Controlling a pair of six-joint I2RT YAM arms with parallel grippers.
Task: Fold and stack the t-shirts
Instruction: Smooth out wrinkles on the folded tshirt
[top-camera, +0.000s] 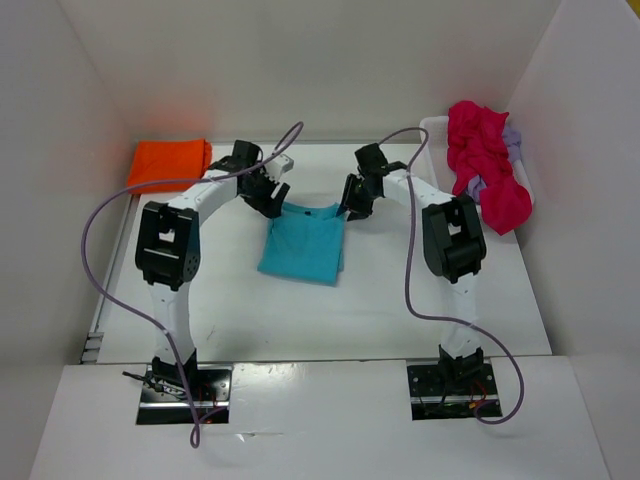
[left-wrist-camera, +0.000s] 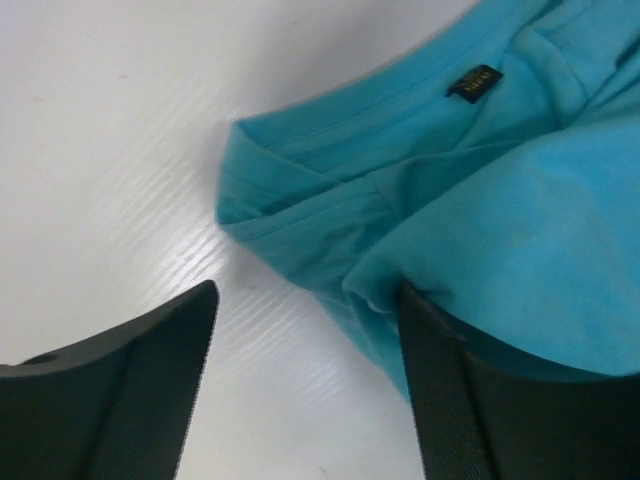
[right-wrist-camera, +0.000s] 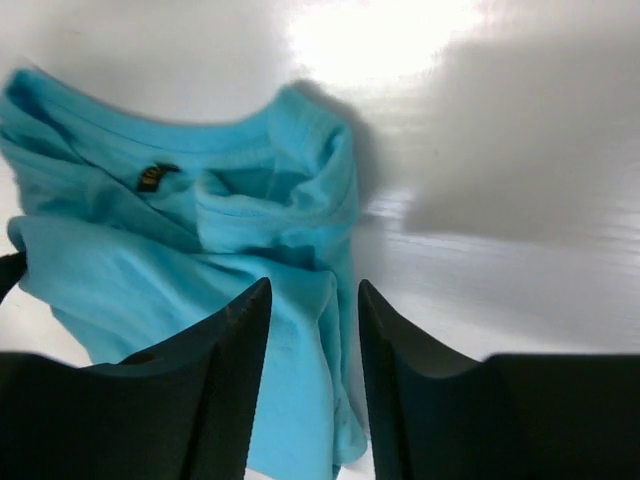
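Observation:
A folded turquoise t-shirt (top-camera: 303, 248) lies flat mid-table, collar toward the far side. My left gripper (top-camera: 268, 195) hovers at its far left corner, open (left-wrist-camera: 308, 290); the turquoise cloth (left-wrist-camera: 500, 200) rests against the right finger and bare table shows between the jaws. At the far right corner my right gripper (top-camera: 352, 208) is open too (right-wrist-camera: 313, 283), its jaws either side of the shirt's right edge (right-wrist-camera: 150, 260) without pinching it. An orange t-shirt (top-camera: 170, 163) lies folded at the back left. The magenta-red t-shirt (top-camera: 480, 160) and the lavender t-shirt (top-camera: 512, 140) are bunched together at the back right.
A white basket (top-camera: 432, 130) stands at the back right under the bunched shirts. White walls close in the table on the left, back and right. Purple cables loop from both arms over the table.

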